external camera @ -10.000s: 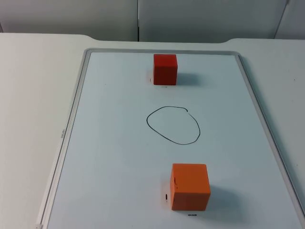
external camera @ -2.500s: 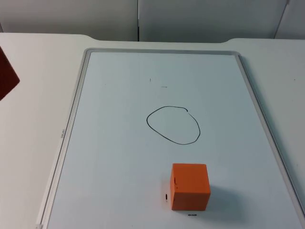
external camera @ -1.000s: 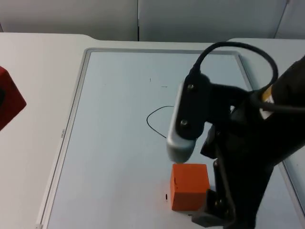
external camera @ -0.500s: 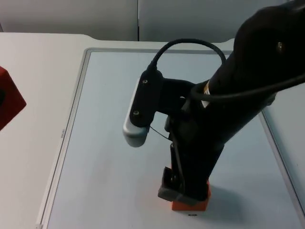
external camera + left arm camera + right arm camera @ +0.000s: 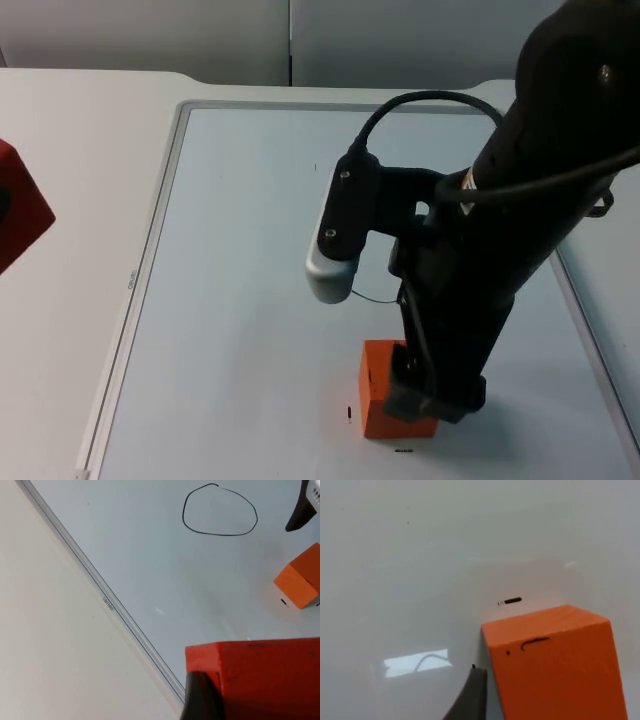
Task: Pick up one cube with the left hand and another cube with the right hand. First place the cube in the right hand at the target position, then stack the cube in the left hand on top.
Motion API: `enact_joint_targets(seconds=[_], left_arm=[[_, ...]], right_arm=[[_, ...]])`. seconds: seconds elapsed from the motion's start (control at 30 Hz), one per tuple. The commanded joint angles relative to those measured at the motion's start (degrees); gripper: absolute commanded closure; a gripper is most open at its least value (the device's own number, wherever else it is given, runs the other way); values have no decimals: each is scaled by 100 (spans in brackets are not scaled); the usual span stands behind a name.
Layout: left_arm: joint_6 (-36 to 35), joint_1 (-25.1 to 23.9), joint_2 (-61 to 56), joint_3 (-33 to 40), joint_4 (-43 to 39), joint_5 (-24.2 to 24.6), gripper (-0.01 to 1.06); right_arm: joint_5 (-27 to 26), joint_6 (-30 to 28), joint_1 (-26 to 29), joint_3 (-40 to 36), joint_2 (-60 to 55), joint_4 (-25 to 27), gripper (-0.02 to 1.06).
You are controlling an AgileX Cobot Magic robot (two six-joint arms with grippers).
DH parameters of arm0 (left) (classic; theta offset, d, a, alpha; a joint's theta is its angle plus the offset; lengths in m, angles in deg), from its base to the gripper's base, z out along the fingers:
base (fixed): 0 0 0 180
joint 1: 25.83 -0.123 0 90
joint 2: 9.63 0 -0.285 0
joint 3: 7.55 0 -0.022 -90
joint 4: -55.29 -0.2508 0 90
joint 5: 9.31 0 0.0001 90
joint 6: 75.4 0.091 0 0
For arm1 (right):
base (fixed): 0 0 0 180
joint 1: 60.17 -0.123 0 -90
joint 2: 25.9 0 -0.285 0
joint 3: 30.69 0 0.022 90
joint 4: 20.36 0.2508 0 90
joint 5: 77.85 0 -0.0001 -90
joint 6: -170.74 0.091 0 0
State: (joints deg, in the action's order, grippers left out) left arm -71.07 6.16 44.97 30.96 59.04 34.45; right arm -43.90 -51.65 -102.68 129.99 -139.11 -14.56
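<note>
Orange cube (image 5: 385, 400), uniform colour, small black marks on one face. Red cube (image 5: 270, 677), darker and deeper in tone than the orange one. Whiteboard (image 5: 250, 300) pale blue-white with a silver-grey frame; black hand-drawn ring (image 5: 220, 509) on it, plus short black tick marks. Table (image 5: 70, 200) off-white. Right arm (image 5: 520, 230) black.

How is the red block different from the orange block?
The red cube is darker, while the orange cube is bright orange. The red cube is held up by the left gripper beside the whiteboard; the orange cube sits on the whiteboard. The right gripper is down at the orange cube. Both are plain cubes that look about the same size.
</note>
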Motion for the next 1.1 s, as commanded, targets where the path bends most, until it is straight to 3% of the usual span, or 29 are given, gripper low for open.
enact_joint_targets(seconds=[0.0,0.2,0.33,0.47,0.5,0.63,0.67,0.73,1.07], left_arm=[[-21,40,-31,12,35,-83,87],[-21,40,-31,12,35,-83,87],[-21,40,-31,12,23,-83,87],[-21,40,-31,12,0,-94,87],[-21,40,-31,12,0,-94,87],[-21,40,-31,12,0,-94,87],[-21,40,-31,12,0,-94,87],[-21,40,-31,12,0,-94,87],[-21,40,-31,12,-11,-82,87]], right_arm=[[79,-151,7,5,-6,86,21],[347,-417,7,5,-264,198,21],[253,-332,7,5,-557,223,23],[29,-253,7,5,-645,202,49],[29,-253,7,5,-645,202,49],[43,-242,7,110,-576,188,84],[43,-242,7,110,-576,188,84],[71,-76,7,221,-391,174,105],[984,621,7,519,1383,101,105]])
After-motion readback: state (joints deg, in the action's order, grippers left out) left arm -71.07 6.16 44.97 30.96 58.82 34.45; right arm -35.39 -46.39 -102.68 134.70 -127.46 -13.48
